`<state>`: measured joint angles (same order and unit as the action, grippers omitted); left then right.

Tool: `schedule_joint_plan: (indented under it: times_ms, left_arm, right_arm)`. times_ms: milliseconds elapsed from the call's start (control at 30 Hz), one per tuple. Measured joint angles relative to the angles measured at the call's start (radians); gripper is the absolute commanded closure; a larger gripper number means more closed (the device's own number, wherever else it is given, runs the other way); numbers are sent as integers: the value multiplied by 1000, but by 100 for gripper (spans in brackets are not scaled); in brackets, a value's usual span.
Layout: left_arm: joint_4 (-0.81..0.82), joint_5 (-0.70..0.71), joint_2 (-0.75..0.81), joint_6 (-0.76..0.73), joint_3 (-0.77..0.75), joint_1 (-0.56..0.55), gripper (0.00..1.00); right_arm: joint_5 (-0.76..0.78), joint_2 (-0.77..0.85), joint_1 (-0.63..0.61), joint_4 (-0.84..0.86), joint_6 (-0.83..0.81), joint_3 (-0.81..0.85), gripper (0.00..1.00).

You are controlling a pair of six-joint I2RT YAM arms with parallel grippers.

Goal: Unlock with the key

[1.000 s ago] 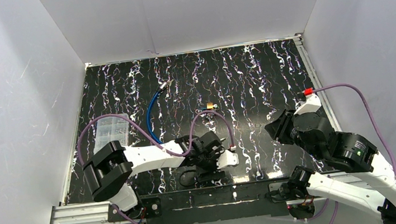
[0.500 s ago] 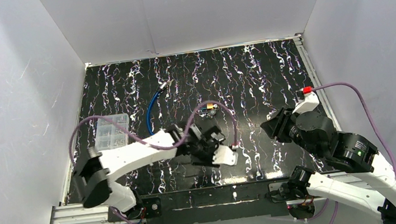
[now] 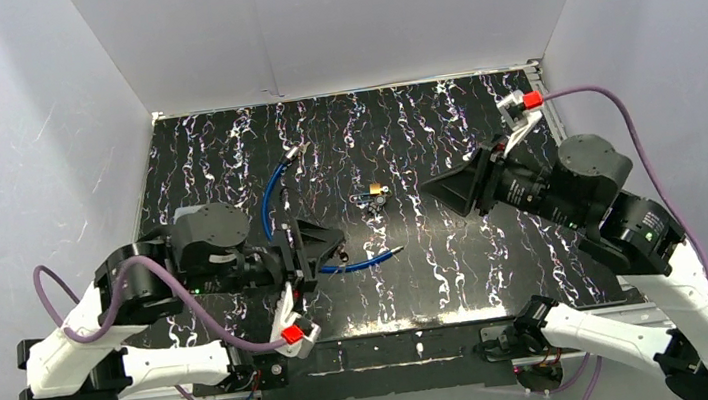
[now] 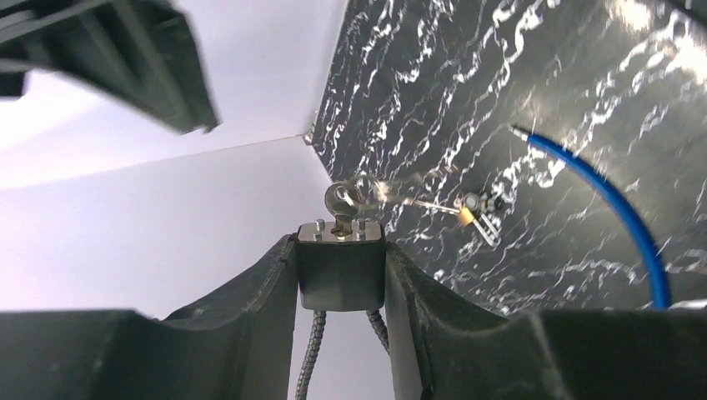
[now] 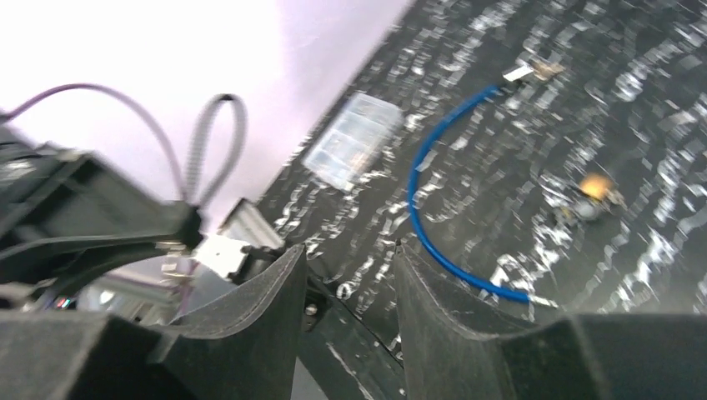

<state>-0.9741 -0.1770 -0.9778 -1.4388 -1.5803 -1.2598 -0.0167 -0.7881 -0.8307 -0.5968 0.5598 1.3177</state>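
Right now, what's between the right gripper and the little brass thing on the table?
Nothing: in the top view only bare black mat separates the right gripper from the brass thing.

The table (image 3: 464, 137) is patterned in black with white marbled streaks, the walls (image 3: 330, 22) are left plain whitish, a cable (image 3: 272, 191) is coloured bright blue, the lock (image 4: 340, 271) is finished in black with a silvery top, its key (image 4: 343, 200) is silvered, and the arm cords (image 3: 586, 89) are sheathed purple.

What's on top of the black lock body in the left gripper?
A silver key head stands in the metal end face of the lock body. Its blade is hidden inside, and the left gripper covers the body's sides.
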Motion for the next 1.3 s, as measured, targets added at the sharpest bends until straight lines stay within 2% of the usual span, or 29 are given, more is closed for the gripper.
schedule_joint_plan:
  times_ms: [233, 467, 800, 1133, 1300]
  left_arm:
    - [-55, 77, -71, -217, 11, -28, 100]
    - [-47, 158, -95, -310, 26, -35, 100]
    - [26, 218, -95, -335, 95, -40, 100]
    - [55, 253, -97, -333, 95, -40, 100]
    - [55, 257, -97, -332, 95, -40, 100]
  right_arm:
    - [-332, -50, 20, 134, 3, 34, 40]
    - [-507, -78, 20, 199, 21, -19, 36]
    - [-593, -145, 17, 219, 13, -113, 44]
    - [-599, -162, -28, 336, 47, -187, 48]
    - [-578, -182, -54, 368, 49, -187, 53]
